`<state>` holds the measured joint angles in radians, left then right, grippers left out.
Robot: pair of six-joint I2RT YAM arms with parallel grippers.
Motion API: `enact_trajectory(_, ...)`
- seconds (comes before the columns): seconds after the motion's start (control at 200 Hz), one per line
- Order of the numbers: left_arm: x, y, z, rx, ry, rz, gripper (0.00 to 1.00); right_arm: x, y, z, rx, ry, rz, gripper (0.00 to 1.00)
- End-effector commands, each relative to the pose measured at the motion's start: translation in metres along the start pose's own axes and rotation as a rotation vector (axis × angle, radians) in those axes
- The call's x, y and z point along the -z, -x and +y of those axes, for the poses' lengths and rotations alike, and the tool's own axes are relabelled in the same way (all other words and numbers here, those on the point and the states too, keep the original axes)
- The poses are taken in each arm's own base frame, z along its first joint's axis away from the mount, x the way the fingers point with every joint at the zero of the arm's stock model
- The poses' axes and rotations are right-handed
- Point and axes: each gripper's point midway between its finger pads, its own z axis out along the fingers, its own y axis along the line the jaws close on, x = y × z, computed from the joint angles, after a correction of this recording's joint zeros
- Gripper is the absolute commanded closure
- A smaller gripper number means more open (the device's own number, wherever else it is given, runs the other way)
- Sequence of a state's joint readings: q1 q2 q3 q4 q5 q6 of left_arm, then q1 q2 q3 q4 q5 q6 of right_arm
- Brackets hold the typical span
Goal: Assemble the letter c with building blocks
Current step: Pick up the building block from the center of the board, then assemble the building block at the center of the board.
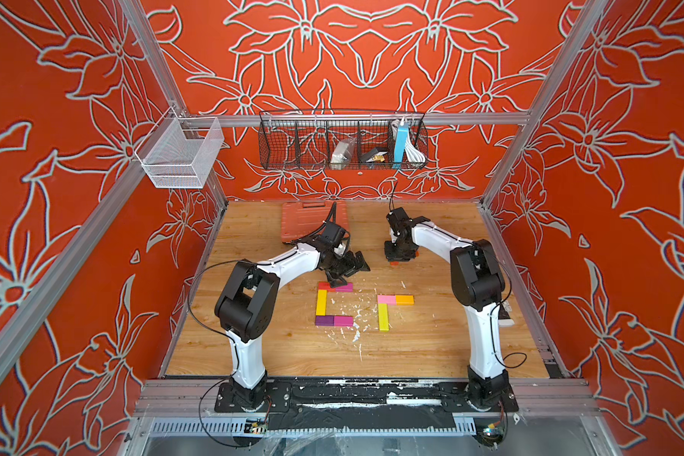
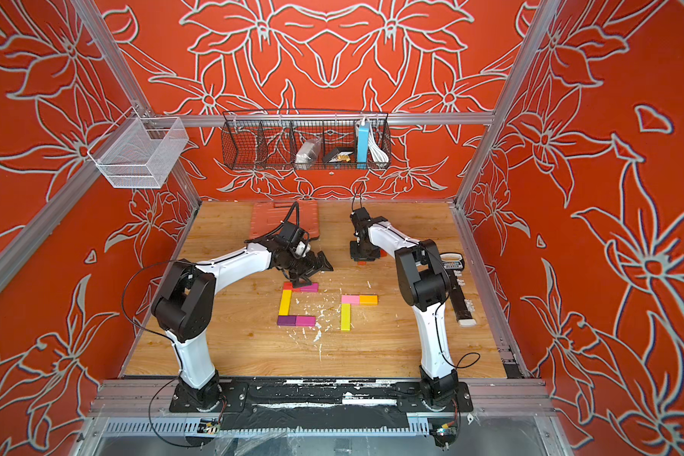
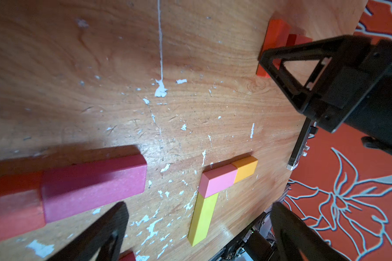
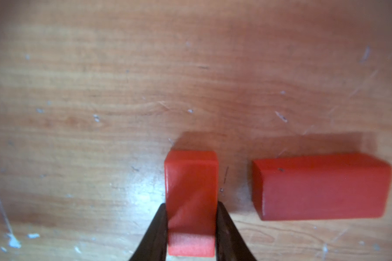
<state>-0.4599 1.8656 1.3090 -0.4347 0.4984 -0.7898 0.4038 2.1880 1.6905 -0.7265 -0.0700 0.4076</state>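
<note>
- Right hand (image 4: 191,204) clenched on red block (image 4: 190,180), far part of surface (image 1: 431,335); probably resting on the wood, view is blurry.
- Second red block (image 4: 321,185) just beside it, not touching.
- Left hand (image 1: 348,272) released, jaws wide, hanging over the top bar (image 1: 347,288) of a finished-looking C (image 1: 321,302) (red, magenta, yellow, purple, magenta) mid-surface.
- Right of that C: pink block (image 1: 386,299), orange block (image 1: 404,300), yellow block (image 1: 383,317), touching, forming top bar and spine only.

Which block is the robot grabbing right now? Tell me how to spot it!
On the wooden table, find the right gripper, toward the back. The red block is pinched in its grip; the other red block beside it lies free, touched by nothing.
</note>
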Motion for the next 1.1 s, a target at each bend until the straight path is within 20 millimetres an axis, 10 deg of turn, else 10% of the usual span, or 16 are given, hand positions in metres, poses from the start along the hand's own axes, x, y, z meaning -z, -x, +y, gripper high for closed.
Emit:
enact_trajectory(0.0,0.015,-0.002,-0.007,-0.013,-0.007,-0.033,0.01,0.003,-0.011,-0.003,-0.016,-0.016,0.035,0.83)
enact_trajectory(0.26,0.043,-0.01,-0.013,-0.039,-0.023,-0.073,0.01,0.054,-0.027,0.011,-0.049,0.048,-0.033,0.88)
enact_trajectory(0.515,0.074,-0.032,-0.01,-0.055,-0.039,-0.106,0.01,0.1,-0.094,0.023,-0.085,0.079,-0.071,0.87)
enact_trajectory(0.826,0.093,-0.057,0.006,-0.041,-0.057,-0.148,0.02,0.089,-0.208,-0.008,-0.287,0.071,-0.02,0.86)
enact_trajectory(1.091,0.09,-0.07,0.016,-0.036,-0.06,-0.159,0.01,0.065,-0.258,-0.025,-0.346,0.023,0.044,0.85)
